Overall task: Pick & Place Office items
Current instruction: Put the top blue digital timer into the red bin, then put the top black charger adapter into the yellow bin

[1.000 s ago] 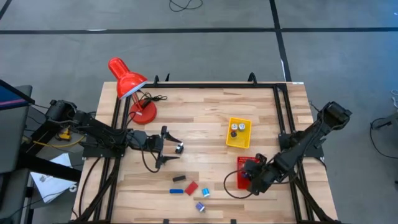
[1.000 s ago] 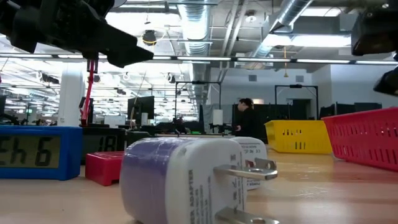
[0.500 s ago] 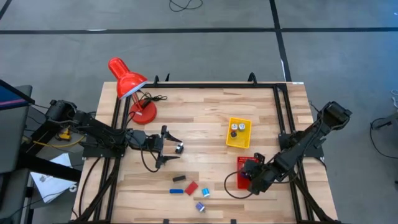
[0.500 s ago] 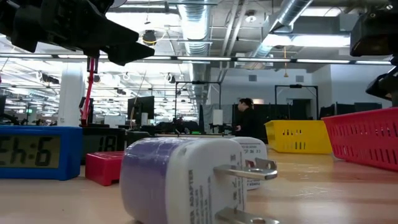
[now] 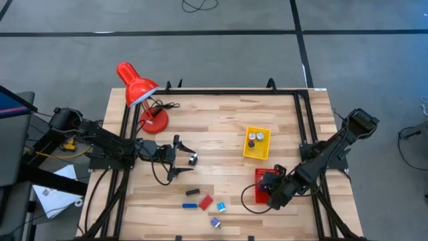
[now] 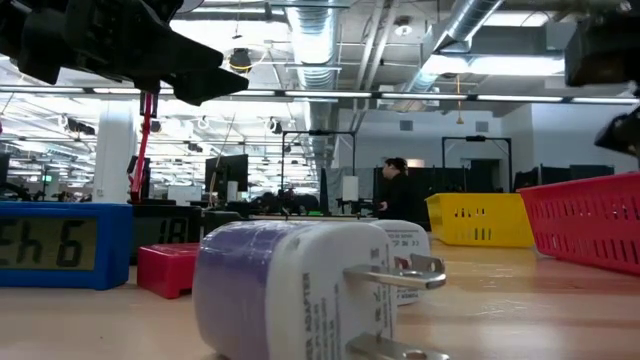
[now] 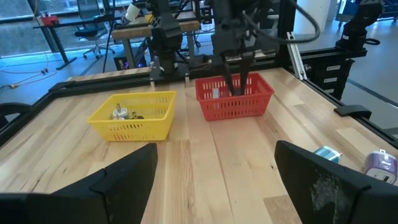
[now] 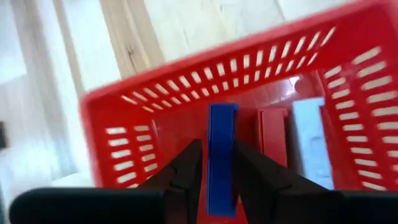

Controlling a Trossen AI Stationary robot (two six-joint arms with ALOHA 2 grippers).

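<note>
My right gripper (image 5: 269, 187) hangs over the red mesh basket (image 5: 262, 175) with a short blue bar (image 8: 222, 134) between its fingers. In the basket lie a red block (image 8: 272, 134) and a white piece (image 8: 308, 134). My left gripper (image 5: 175, 159) stands open at the table's left middle, level, with nothing between its fingers; a small black-and-silver piece (image 5: 192, 160) lies just beyond it. Near the front edge lie a black bar (image 5: 192, 192), a blue bar (image 5: 190, 205), a red block (image 5: 206, 201), a light-blue bit (image 5: 221, 207) and a purple-and-white plug adapter (image 5: 215, 222). My right gripper has the blue bar between its two fingers, which lie against its two long sides (image 8: 222, 169). The fingers run along the bar and come slanting down from above. The bar points down into the basket; whether its lower end touches the basket's floor I cannot tell.
A yellow tray (image 5: 257, 143) with small plug adapters stands beyond the red basket. A big red desk lamp (image 5: 137, 87) stands at the far left corner. A black frame rail (image 5: 304, 127) runs along the right side. Bare wood lies across the middle (image 5: 221, 127).
</note>
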